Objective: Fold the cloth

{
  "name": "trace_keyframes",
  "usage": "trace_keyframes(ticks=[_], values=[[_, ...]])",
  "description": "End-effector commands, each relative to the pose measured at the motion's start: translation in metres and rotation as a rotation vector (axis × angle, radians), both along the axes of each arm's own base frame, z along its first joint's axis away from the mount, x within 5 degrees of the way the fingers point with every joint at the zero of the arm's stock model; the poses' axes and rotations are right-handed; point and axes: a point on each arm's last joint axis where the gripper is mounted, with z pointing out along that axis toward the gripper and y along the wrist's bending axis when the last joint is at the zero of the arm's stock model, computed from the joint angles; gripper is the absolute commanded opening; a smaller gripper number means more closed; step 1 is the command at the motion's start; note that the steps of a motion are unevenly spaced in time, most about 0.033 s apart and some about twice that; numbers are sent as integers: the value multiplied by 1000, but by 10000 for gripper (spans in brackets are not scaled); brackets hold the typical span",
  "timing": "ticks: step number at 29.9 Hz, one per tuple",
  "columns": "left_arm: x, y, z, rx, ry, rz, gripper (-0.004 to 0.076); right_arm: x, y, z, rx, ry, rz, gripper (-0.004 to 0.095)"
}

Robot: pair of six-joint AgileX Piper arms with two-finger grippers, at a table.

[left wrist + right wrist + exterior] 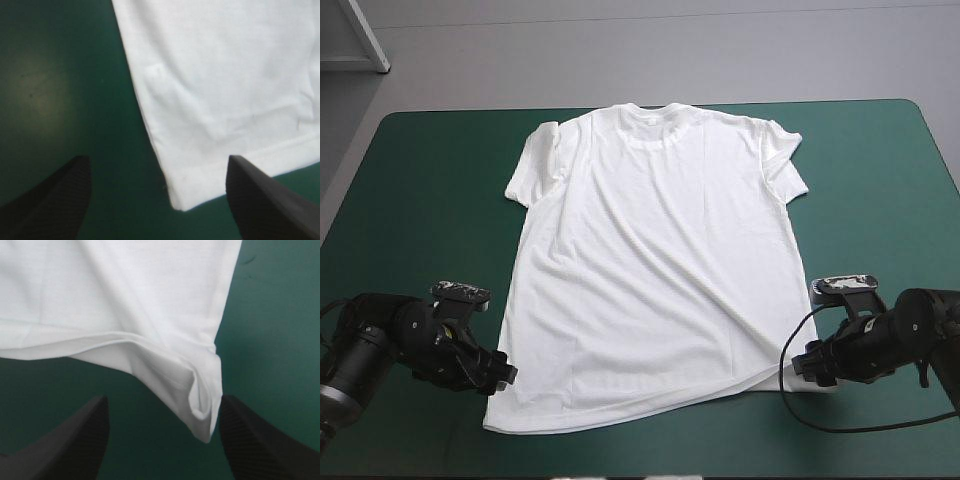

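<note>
We find nothing to read in any of the three views: no text, label, brand, number or sign. The T-shirt (650, 270) shows us only plain white cloth (around the neck opening things are too small for us to tell whether a tag sits there), and the teal-green cover (420, 200) carries no marking that we can make out.
</note>
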Motion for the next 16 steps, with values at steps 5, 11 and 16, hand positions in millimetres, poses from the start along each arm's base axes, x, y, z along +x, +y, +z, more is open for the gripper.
trace_keyframes(ticks=[5,11,16], values=[[21,-7,18,-96,-266,39,557,18,1,33,23,-250,-21,661],[47,-10,59,-131,-499,50,557,36,-4,77,-14,-506,-62,662],[67,-13,96,-159,-657,58,557,44,-7,99,-29,-609,-98,661]])
